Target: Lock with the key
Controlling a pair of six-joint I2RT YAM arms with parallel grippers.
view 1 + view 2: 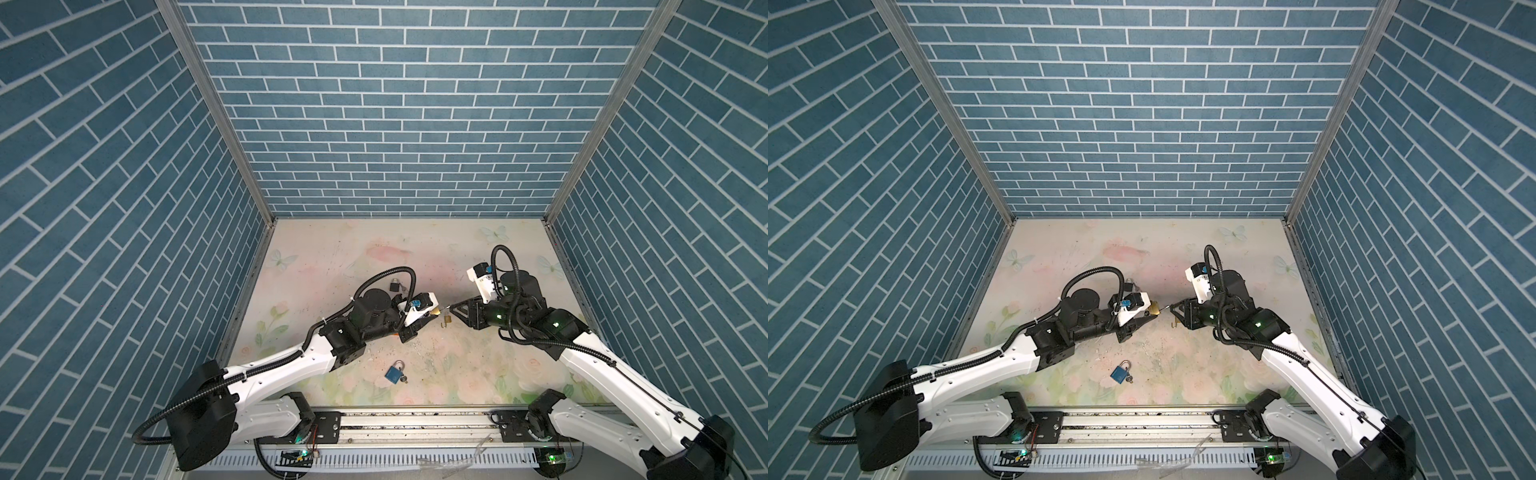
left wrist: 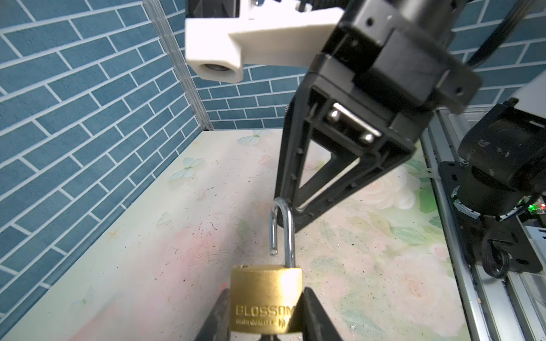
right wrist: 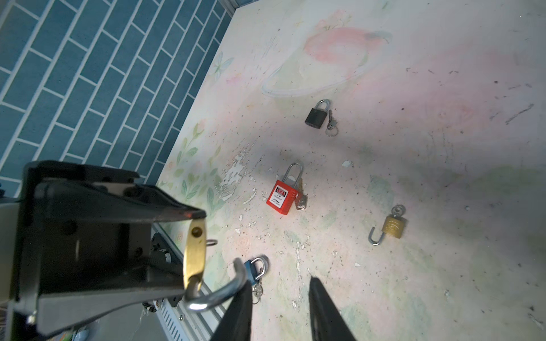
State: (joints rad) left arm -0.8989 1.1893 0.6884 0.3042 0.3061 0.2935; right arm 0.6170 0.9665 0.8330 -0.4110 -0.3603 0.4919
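A brass padlock [image 2: 266, 298] marked BLOSSOM is held upright off the table, with my left gripper [image 2: 266, 307] shut on its body. Its steel shackle [image 2: 283, 230] stands open. In both top views the padlock [image 1: 435, 311] hangs between the two arms at mid table. My right gripper [image 3: 277, 279] has come up to the shackle [image 3: 218, 292]; its jaws stand apart with nothing between them, and the shackle's curve lies against the outer side of one finger [image 3: 239, 307]. A small metal loop [image 3: 211, 242] shows beside the padlock body; I cannot tell whether it is the key.
Lying on the table are a second brass padlock [image 3: 391, 226] with its shackle open, a red padlock [image 3: 280, 195] with a key, a black padlock [image 3: 316, 116] with a key, and a blue padlock [image 1: 394, 372] near the front rail. Brick-patterned walls enclose three sides.
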